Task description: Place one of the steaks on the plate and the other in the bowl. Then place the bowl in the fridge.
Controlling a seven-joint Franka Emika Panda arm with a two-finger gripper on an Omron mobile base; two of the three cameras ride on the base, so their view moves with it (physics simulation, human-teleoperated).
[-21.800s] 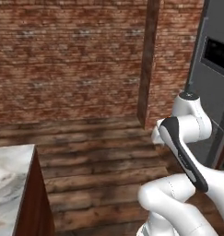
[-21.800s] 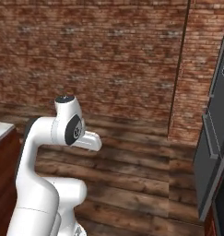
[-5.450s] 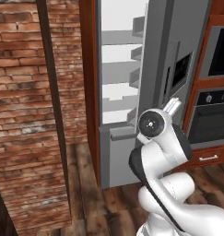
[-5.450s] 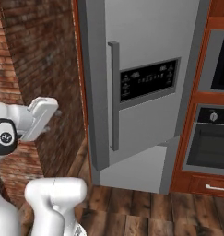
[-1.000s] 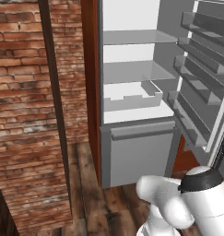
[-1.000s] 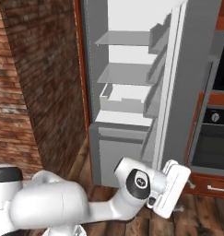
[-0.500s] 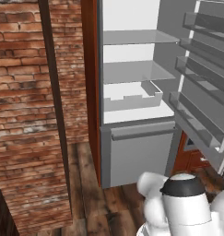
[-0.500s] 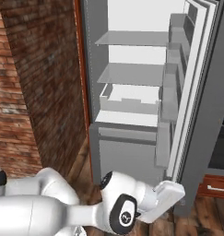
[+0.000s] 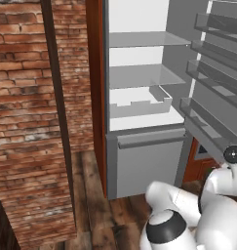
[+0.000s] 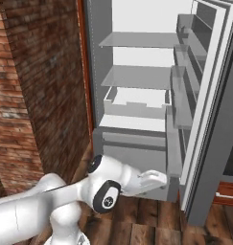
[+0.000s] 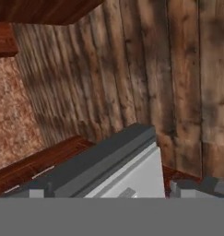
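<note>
1. holds the claw (image 11: 114,191) spread wide, nothing between the tips, pointed down at the floor planks (image 11: 187,69) with a grey fridge edge just below it; cannot tell which part of the fridge that edge is.
2. keeps the arm (image 10: 65,191) folded low, hand close to the bottom drawer front (image 10: 132,153) and just inside the swing of the open door (image 10: 209,143).
3. faces the fridge (image 9: 106,161) straight ahead: door thrown wide to the right, pale shelves in plain sight, a shallow bin (image 10: 137,103) under the middle shelf (image 9: 139,75), brick wall (image 9: 22,122) to the left.
4. reads, as a judgement, as the opening of the fridge done, with the steaks, plate and bowl not yet dealt with; most of the task lies ahead.
5. to do this step well: draw the hand back and up away from the drawer front before turning the base, so that no link brushes the door and nudges it shut.
6. leave the door as wide as it stands; a bowl carried in later needs that gap.
7. keep the claw wide for the first steak, flat and thin, likely to need a pinch from above at the edges.
8. mark the middle shelf as the likely landing spot: open front, easy height for the arm.
</note>
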